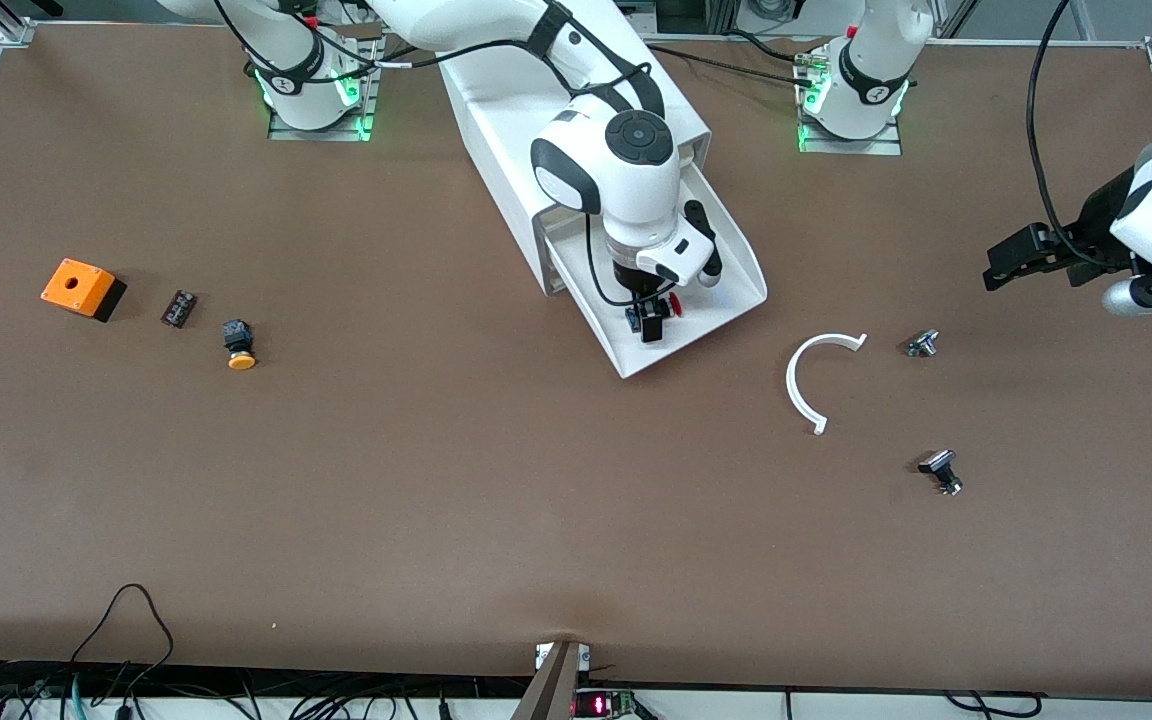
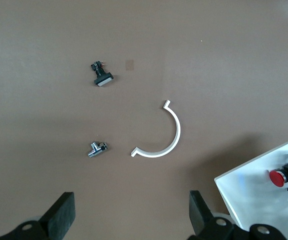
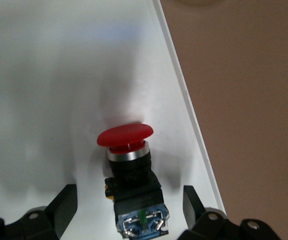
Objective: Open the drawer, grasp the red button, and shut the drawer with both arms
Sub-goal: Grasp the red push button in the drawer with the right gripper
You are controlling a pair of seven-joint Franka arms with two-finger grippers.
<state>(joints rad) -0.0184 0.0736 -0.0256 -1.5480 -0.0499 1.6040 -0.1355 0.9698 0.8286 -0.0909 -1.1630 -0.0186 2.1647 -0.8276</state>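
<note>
We see the shallow white plastic drawer [image 1: 726, 300] pulled out of the boxy white cabinet [image 1: 496, 110] at the upper centre of the front view. The small button with a red mushroom cap and black blocky body [image 3: 128, 160] lies on its side on the drawer floor, close to the drawer's side wall.

The right gripper [image 1: 651, 318] is down inside the drawer, its black fingers [image 3: 61, 205] standing on either side of the button's body with a gap on each side, so the pincer is wide and grips nothing.

At the right edge of the front view, the left gripper [image 1: 998, 268] hangs above the brown table [image 1: 436, 480], waiting. Its fingers [image 2: 63, 215] are spread wide and empty.

In the centre-right of the front view lie a white plastic half-ring [image 1: 808, 380] and two small silver-black parts [image 1: 923, 343] [image 1: 941, 470].

At the centre-left of that view we find an orange box with a round hole in its top [image 1: 82, 288], a small dark flat block [image 1: 178, 308], and an orange-capped button [image 1: 239, 345].
</note>
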